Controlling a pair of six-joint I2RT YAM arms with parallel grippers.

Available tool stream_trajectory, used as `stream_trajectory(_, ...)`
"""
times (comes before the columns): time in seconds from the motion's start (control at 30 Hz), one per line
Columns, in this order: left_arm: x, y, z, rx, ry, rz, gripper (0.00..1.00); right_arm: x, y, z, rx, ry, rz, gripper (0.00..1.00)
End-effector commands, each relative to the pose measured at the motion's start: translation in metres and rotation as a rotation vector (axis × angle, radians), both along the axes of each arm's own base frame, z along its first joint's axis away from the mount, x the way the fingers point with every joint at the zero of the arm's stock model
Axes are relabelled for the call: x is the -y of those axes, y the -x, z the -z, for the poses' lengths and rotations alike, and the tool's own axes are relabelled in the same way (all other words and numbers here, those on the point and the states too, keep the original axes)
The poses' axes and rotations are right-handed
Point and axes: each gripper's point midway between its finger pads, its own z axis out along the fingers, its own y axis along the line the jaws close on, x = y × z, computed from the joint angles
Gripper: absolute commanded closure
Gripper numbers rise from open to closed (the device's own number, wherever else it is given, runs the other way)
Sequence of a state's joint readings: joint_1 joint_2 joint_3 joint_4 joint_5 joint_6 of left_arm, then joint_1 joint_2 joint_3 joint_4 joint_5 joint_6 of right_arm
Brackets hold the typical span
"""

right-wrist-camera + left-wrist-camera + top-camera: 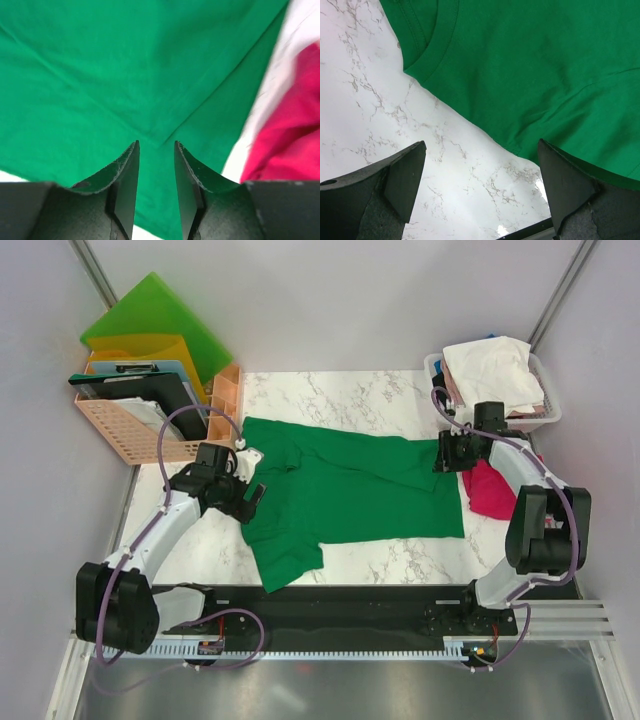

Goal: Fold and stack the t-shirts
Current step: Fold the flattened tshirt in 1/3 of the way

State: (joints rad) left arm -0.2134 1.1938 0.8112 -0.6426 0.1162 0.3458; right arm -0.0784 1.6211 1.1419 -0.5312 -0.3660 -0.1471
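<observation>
A deep green short-sleeved cloth t-shirt (pixel 350 490) lies spread on the marble worktop (pixel 330 390). The left gripper (pixel 480 165) has its jaws gaping beside the collar. The right gripper (pixel 156 150) has its jaws narrowly apart over a folded corner, seemingly gripping nothing. Closing there could catch one layer only, skewing the fold.

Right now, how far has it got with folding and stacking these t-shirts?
Barely started. Done: the green t-shirt lies spread on the table, its far side folded in over the body; nothing is stacked. In hand: the left claw stands open by its collar, the right claw slightly open over its other end, neither gripping. Left: folding it further, then the crumpled magenta t-shirt beside it and the white t-shirts in the basket.
</observation>
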Motion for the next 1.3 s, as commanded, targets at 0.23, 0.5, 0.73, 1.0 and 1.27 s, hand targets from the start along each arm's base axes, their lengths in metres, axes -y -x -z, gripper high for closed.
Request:
stream_trajectory(0.23, 0.006, -0.006, -0.001, 0.026, 0.023, 0.031, 0.01, -0.015, 0.021, 0.041, -0.140, -0.086, -0.049, 0.59)
stream_trajectory(0.5, 0.005, -0.008, -0.002, 0.030, 0.019, 0.028, 0.01, -0.018, 0.017, 0.058, -0.173, -0.116, -0.047, 0.53)
stream_trajectory(0.73, 0.005, -0.009, -0.003, 0.034, 0.015, 0.029, 0.01, -0.018, 0.014, 0.062, -0.175, -0.109, -0.049, 0.45)
stream_trajectory(1.0, 0.005, -0.008, -0.001, 0.026, 0.016, 0.027, 0.01, -0.020, 0.012, 0.064, -0.178, -0.124, -0.046, 1.00)
stream_trajectory(1.27, 0.004, -0.005, 0.004, 0.011, 0.010, 0.030, 0.01, -0.014, -0.005, 0.035, -0.094, -0.091, -0.038, 1.00)
